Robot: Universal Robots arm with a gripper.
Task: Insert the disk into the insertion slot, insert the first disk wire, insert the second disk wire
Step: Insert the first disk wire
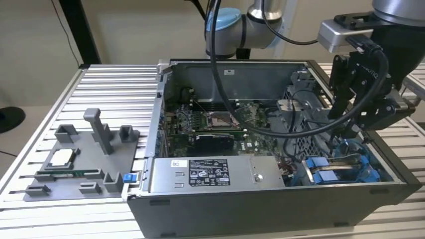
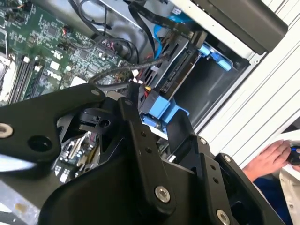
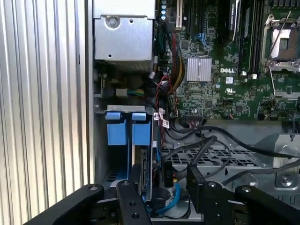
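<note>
Exterior view: one gripper (image 1: 347, 133) hangs over the insertion slot (image 1: 364, 160), at four o'clock in the open computer case (image 1: 265, 209).
Second wrist view: two fingers (image 2: 136, 126), spread apart, flank one disk (image 2: 180, 70) standing edge-on in the slot.
First wrist view: two blue tabs (image 3: 116, 127) beside the disk.

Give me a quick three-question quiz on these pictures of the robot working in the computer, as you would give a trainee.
1. True or false: the hand is down inside the open computer case.
2. The plastic tabs near the hand are: A red, B blue, C yellow.
3. What sits on the table at the exterior view's left of the case?
Key: 1 false; 2 B; 3 a grey tray of parts.
</note>
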